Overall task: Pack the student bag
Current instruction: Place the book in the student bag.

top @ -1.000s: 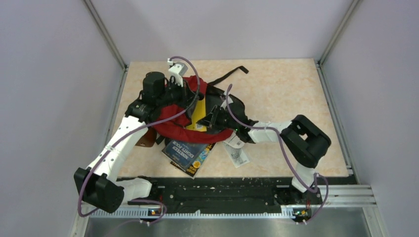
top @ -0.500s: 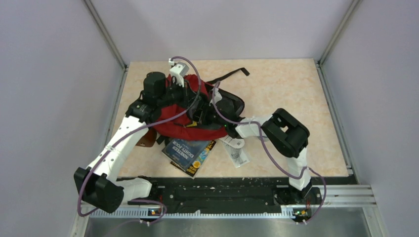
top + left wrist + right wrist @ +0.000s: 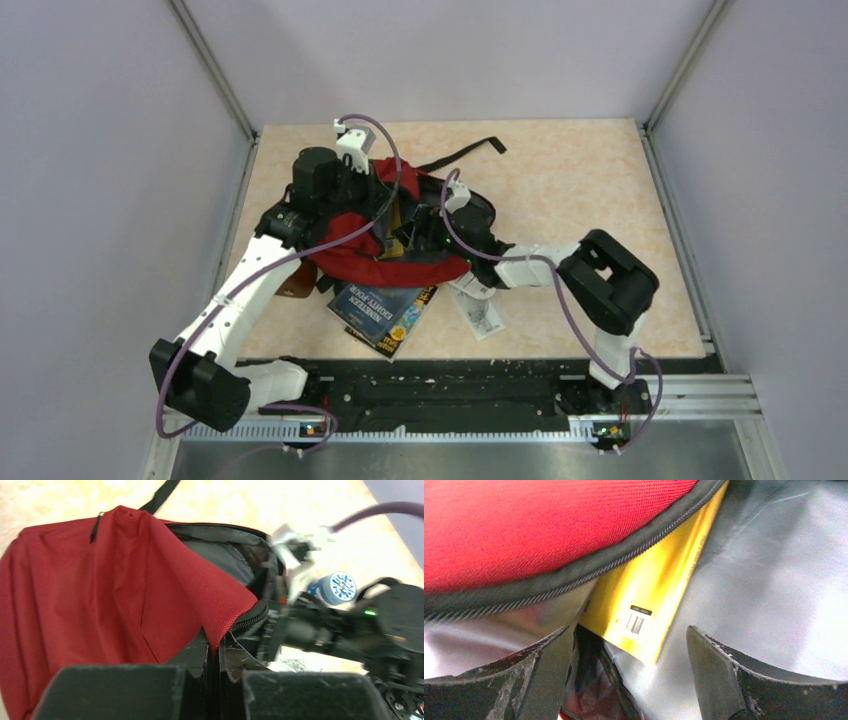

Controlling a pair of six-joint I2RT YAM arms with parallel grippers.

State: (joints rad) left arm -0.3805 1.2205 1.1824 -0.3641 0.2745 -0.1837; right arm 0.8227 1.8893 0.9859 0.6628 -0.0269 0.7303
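Mid-table sits the bag (image 3: 100, 590), slumped, mouth open toward the right. Left arm runs diagonally from its base to the bag's far-left side, wrist bent down. The left gripper (image 3: 216, 652) is pinched tight on the red flap right at the zipper (image 3: 247, 622), lifting it so the grey lining shows. Right arm comes in from the right with its elbow folded. The right gripper (image 3: 628, 630) is inside the mouth, jaws spread wide, gripping nothing. A yellow book (image 3: 659, 575) sits tilted just ahead between the fingers, upper part tucked under the zipper edge, grey lining beside it. Writing: barcode label (image 3: 636, 621) on the yellow book, digits too small; spine text unreadable. Blue book (image 3: 383, 312) lies on the table (image 3: 600, 190) at the bag's near side, far edge under the bag; title looks like "NINETEEN EIGHTY-FOUR". White paper (image 3: 482, 312) is just right of it, print unreadable. Brown pouch (image 3: 297, 283) is left of the bag, mostly hidden by the left forearm. Black strap (image 3: 468, 152) trails toward the far edge. In the left wrist view the right arm is blurred.
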